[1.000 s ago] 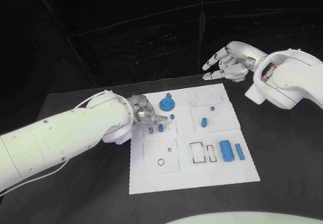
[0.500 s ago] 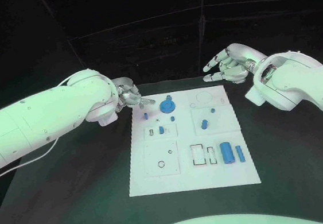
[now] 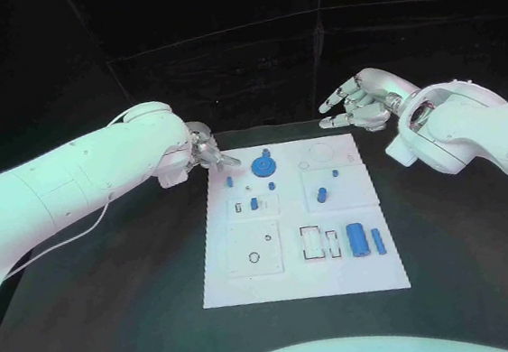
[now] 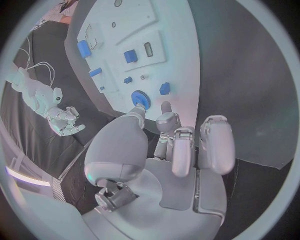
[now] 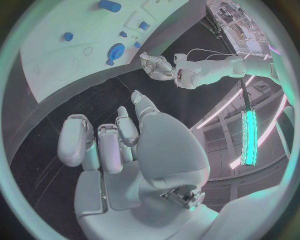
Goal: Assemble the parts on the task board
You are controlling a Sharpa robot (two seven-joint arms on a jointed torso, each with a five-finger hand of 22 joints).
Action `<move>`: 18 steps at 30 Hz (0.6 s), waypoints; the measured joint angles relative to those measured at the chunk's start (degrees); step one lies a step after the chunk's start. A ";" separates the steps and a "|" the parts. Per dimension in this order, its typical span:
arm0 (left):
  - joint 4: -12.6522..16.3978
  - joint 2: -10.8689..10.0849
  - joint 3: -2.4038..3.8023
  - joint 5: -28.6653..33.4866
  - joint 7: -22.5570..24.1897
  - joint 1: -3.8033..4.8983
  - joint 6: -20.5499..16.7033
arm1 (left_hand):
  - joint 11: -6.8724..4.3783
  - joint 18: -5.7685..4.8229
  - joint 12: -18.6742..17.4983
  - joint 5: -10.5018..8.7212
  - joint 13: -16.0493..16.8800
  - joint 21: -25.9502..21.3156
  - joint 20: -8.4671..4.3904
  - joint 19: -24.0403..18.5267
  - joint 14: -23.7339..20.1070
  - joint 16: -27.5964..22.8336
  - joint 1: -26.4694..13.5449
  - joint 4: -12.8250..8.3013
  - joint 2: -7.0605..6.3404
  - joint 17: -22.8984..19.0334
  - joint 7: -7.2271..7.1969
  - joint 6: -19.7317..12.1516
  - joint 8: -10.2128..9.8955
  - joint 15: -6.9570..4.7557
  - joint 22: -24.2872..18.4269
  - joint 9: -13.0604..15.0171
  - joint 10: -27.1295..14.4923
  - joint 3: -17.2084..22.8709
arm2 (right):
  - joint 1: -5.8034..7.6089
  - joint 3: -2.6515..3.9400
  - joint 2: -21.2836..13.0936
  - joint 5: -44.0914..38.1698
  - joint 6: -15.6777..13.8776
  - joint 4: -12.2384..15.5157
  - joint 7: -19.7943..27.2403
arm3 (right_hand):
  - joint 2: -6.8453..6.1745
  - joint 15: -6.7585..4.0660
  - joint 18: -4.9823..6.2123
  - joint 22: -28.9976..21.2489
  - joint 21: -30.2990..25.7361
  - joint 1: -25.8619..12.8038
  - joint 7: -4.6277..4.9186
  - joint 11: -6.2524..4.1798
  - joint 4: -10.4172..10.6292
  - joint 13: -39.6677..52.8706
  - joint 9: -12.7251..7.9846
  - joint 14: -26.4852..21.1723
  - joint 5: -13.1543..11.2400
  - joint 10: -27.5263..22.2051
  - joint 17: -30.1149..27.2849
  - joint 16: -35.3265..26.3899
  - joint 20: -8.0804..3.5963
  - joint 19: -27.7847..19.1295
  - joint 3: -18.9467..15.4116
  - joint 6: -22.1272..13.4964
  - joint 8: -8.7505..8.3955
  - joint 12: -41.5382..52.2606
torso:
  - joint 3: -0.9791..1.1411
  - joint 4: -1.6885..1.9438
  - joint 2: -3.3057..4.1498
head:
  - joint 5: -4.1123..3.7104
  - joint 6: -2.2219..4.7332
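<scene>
Parts (image 3: 358,235) look small, stiff and light; pinch each by its sides. Your left hand (image 3: 205,151), upper left, seems empty, fingers loosely curled; your right hand (image 3: 361,98), upper right, hangs loosely curled, holding nothing.

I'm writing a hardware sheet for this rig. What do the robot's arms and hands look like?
Both arms are smooth, rounded white shells. A thin pale cable loops along the left arm and another hangs beside the right arm. The left hand and right hand are pale grey, with jointed fingers ending in rounded pads.
</scene>
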 measured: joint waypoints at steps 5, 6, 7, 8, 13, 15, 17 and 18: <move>-1.33 1.09 0.00 -0.59 0.00 -0.27 1.07 | 0.00 0.00 0.00 0.00 -0.09 0.00 0.00 0.00 0.00 0.00 0.00 0.00 0.00 0.00 0.00 0.00 0.00 0.00 0.00 -0.08 0.00 0.00 | 0.00 0.00 0.13 0.00 0.01 0.01 0.00 | 0.00 0.00 0.00 0.00 0.00 0.00 0.00 0.00 0.00 0.00 0.00 0.00 0.00 0.00 0.00 0.00 0.00 0.00 0.00 0.00 0.00 0.00 | -0.01 0.01 0.00 | 0.04 -0.08; -1.57 1.31 0.00 -0.68 -0.01 -0.32 1.26 | 0.00 0.00 0.00 0.00 -0.09 0.00 0.00 0.00 0.00 0.00 0.00 0.00 0.00 0.00 0.00 0.00 0.00 0.00 0.00 -0.08 0.00 0.00 | 0.00 0.00 0.16 0.00 0.02 0.01 0.01 | 0.00 0.00 0.00 0.00 0.00 0.00 0.00 0.00 0.00 0.00 0.00 0.00 0.00 0.00 0.00 0.00 0.00 0.00 0.00 0.00 0.00 0.00 | -0.01 0.01 0.00 | 0.07 -0.10; -1.84 1.54 0.00 -0.77 -0.01 -0.36 1.44 | 0.00 0.00 0.00 0.00 -0.09 0.00 0.00 0.00 0.00 0.00 0.00 0.00 0.00 0.00 0.00 0.00 0.00 0.00 0.00 -0.09 0.00 0.00 | 0.00 0.00 0.18 0.00 0.02 0.01 0.01 | 0.00 0.00 0.00 0.00 0.00 0.00 0.00 0.00 0.00 0.00 0.00 0.00 0.00 0.00 0.00 0.00 0.00 0.00 0.00 0.00 0.00 0.00 | -0.01 0.01 0.00 | 0.08 -0.13; -2.19 1.83 0.00 -0.86 -0.01 -0.41 1.68 | 0.00 0.00 0.00 0.00 -0.10 0.00 0.00 0.00 0.00 0.00 0.00 -0.02 0.00 0.00 0.00 0.00 0.00 0.00 0.00 -0.08 0.00 -0.02 | 0.00 0.00 0.21 0.00 0.02 0.01 0.02 | 0.00 0.00 0.00 0.00 0.00 0.00 0.00 0.00 0.00 0.00 0.00 0.00 0.00 0.00 0.00 0.00 0.00 0.00 0.00 0.00 0.00 0.00 | -0.01 0.01 0.00 | 0.11 -0.17; -3.51 2.75 -0.34 -1.15 -0.02 -0.54 2.59 | 0.20 0.00 -0.23 0.00 -0.26 0.00 0.00 0.00 0.00 0.00 0.25 -0.01 0.25 0.00 0.00 0.00 -0.22 0.00 0.01 -0.21 -0.20 -0.31 | 0.00 0.00 0.29 0.00 0.03 -0.02 0.05 | 0.00 0.00 0.00 0.01 0.00 0.00 0.00 0.00 0.00 0.01 0.00 0.00 0.00 0.00 0.00 0.00 0.00 0.00 0.00 0.00 0.00 0.00 | -0.01 0.07 -0.01 | 0.15 -0.27; -3.91 2.94 -0.56 -1.21 -0.04 -0.62 2.93 | 0.20 0.00 -0.23 0.00 -0.31 0.00 0.00 0.00 0.00 0.00 0.53 -0.18 0.53 0.00 0.00 0.00 -0.22 0.00 0.01 -0.28 -0.20 -0.48 | 0.00 0.00 0.37 0.00 0.03 -0.03 0.06 | 0.00 0.00 0.00 0.01 0.00 0.00 0.00 0.00 0.00 0.01 0.00 0.00 0.00 0.00 0.00 0.00 0.00 0.00 0.00 0.00 0.00 0.00 | -0.01 0.08 -0.02 | 0.15 -0.29; -4.41 3.18 -0.72 -1.27 -0.06 -0.68 3.32 | 0.20 0.01 -0.23 0.00 -0.33 0.00 0.11 0.12 0.00 0.00 0.52 -0.17 0.52 0.00 0.00 0.00 -0.44 0.00 0.01 -0.33 -0.20 -0.47 | 0.00 0.00 0.43 0.00 0.03 -0.03 0.08 | 0.00 0.00 0.00 0.01 0.00 0.00 0.00 0.00 0.00 0.00 0.00 0.00 0.00 0.00 0.00 0.00 0.00 0.00 0.00 0.00 0.00 0.00 | -0.01 0.07 -0.02 | 0.24 -0.30; -4.62 3.30 -0.76 -1.29 -0.07 -0.69 3.48 | 0.20 0.00 -0.23 0.00 -0.33 0.00 0.20 0.20 0.00 0.00 0.68 -0.17 0.68 0.00 0.00 0.00 -0.44 0.00 0.01 -0.37 -0.20 -0.48 | 0.00 0.00 0.44 0.00 0.03 -0.03 0.09 | 0.00 0.00 0.00 0.01 0.00 0.00 0.00 0.00 0.00 0.00 0.00 0.00 0.00 0.00 -0.01 0.00 0.00 0.00 0.00 0.00 0.00 0.00 | -0.01 0.08 -0.02 | 0.24 -0.30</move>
